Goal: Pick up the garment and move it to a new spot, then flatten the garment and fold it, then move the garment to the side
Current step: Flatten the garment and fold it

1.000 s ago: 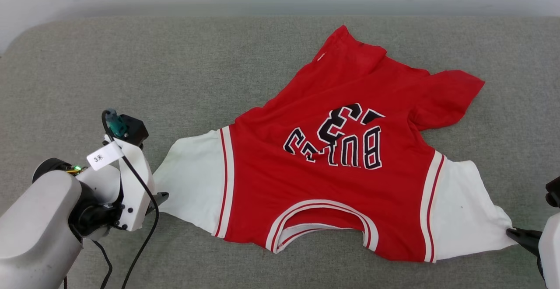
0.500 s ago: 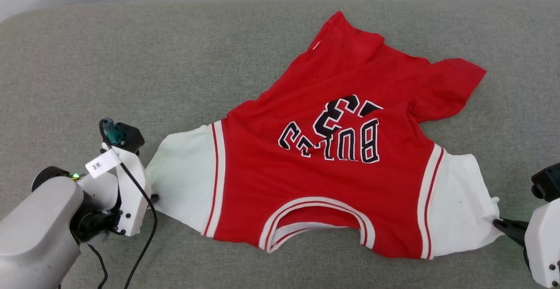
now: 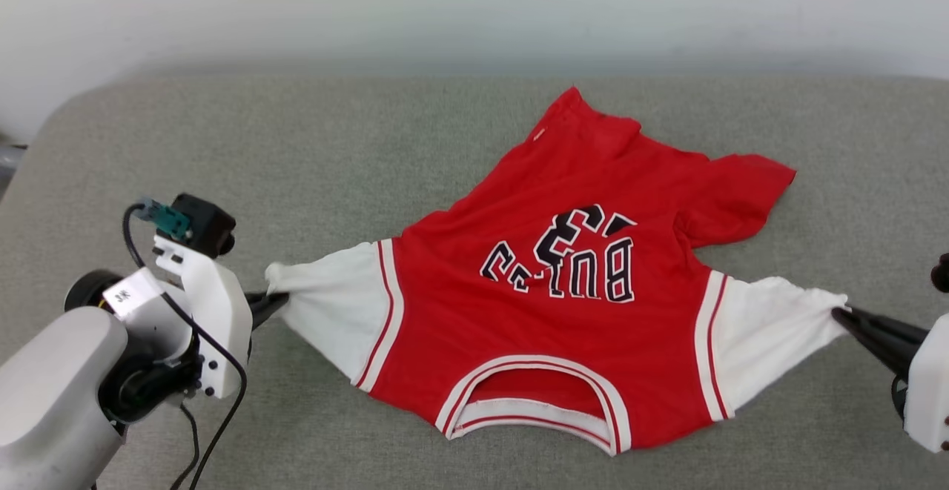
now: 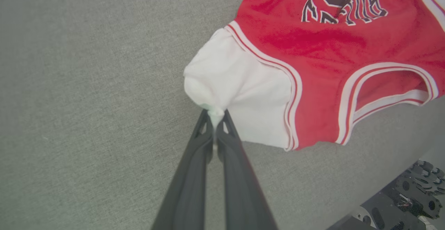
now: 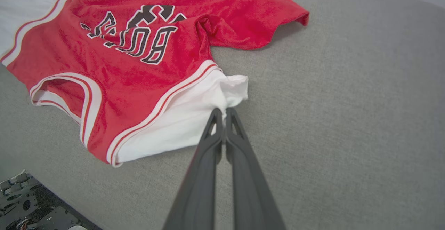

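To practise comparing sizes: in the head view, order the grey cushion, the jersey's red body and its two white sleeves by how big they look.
1. Cushion
2. Red body
3. Left sleeve and right sleeve: too alike to rank.

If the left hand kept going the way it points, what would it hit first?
The white sleeve of the jersey, which the left hand pinches at its tips; the red chest probably comes next.

On grey fabric bench (image 3: 334, 149), red white-sleeved jersey T-shirt (image 3: 563, 342), collar nearest robot, left tool (image 3: 278, 299) at left sleeve, right tool (image 3: 838, 313) at right sleeve.
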{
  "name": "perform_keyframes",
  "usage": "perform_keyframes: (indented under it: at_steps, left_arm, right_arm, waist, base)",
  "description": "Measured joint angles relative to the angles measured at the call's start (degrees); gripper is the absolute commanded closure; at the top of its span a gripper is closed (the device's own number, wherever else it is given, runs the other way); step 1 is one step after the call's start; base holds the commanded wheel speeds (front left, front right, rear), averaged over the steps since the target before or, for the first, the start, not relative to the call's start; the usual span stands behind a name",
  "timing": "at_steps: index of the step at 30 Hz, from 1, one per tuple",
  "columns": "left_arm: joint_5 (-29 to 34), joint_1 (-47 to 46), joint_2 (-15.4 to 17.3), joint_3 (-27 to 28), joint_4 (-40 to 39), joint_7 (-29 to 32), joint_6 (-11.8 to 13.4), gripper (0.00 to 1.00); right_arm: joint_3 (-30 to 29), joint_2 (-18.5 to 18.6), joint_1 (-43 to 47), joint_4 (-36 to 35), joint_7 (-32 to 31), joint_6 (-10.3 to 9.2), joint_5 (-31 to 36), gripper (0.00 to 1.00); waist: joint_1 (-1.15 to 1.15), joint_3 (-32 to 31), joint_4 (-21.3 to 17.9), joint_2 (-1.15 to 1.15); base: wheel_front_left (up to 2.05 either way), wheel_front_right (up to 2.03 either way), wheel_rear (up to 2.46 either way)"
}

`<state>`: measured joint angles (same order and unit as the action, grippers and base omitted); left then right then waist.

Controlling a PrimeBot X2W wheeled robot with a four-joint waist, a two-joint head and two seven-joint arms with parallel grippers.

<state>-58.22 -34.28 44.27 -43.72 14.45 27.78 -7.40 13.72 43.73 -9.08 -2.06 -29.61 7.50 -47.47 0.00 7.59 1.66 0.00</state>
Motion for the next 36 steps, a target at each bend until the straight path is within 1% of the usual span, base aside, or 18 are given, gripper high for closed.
perform_keyframes:
  at_steps: [4,8,12,14,17,20,23,27,31,36]
  left_arm:
    - [-0.5,0.0,0.7,1.7,-3.9,-2.3,0.3,1.00]
    - [0.2,-0.4,1.5,3.7,-9.4,-4.9,1.4,1.00]
    - [1.0,-2.2,1.6,6.3,-14.7,-7.9,2.9,1.00]
    - [0.7,-3.0,1.3,7.7,-16.8,-9.2,3.8,1.00]
    - [0.6,-5.2,-0.1,9.4,-18.7,-11.1,4.9,1.00]
    - [1.5,-7.6,-1.5,10.1,-19.5,-12.2,5.1,1.00]
    - [2.7,-11.2,-3.6,10.3,-19.3,-12.9,5.1,1.00]
    - [4.2,-18.8,-7.3,10.7,-16.3,-13.7,4.9,1.00]
    - [7.1,-28.2,-9.9,11.1,-12.0,-14.1,4.4,1.00]
    - [11.0,-40.5,-12.7,12.3,-5.7,-16.4,3.8,1.00]
  right_arm:
    - [-2.1,-0.2,-0.1,-1.5,1.9,0.01,-0.3,1.00]
    - [-4.7,-0.7,-0.7,-3.5,3.8,0.01,-0.7,1.00]
    - [-7.9,-1.3,-2.3,-5.1,5.7,0.01,-0.6,1.00]
    - [-9.2,-1.6,-3.5,-5.8,6.2,0.00,-0.4,1.00]
    - [-11.2,-2.5,-5.8,-6.8,6.9,0.00,0.0,1.00]
    - [-12.4,-2.8,-9.0,-7.5,6.9,0.00,1.1,1.00]
    - [-13.5,-3.4,-13.3,-7.8,6.3,0.00,2.7,1.00]
    - [-13.6,-3.6,-20.3,-6.8,5.0,0.00,5.7,1.00]
    - [-11.4,-4.2,-31.1,-3.4,3.7,0.01,8.8,1.00]
    - [-9.2,-5.4,-45.9,2.8,3.6,0.01,13.3,1.00]
  waist:
    - [0.00,-1.9,0.3,0.00]
    - [0.00,-4.1,0.5,0.00]
    - [0.00,-5.7,0.5,0.00]
    - [0.00,-6.1,0.3,0.00]
    - [0.00,-6.3,0.1,0.00]
    - [0.00,-5.9,-0.3,0.00]
    - [0.00,-4.7,-0.6,0.00]
    - [0.00,-1.9,-0.7,0.00]
    - [0.00,2.4,-0.9,0.00]
    - [0.01,8.9,-1.3,0.00]
  base:
    - [0.00,0.00,0.00]
    - [0.00,0.00,0.00]
    - [0.00,0.00,0.00]
    - [0.00,0.00,0.00]
    - [0.00,0.00,0.00]
    - [0.00,0.00,0.00]
    - [0.00,0.00,0.00]
    - [0.00,0.00,0.00]
    - [0.00,0.00,0.00]
    - [0.00,0.00,0.00]
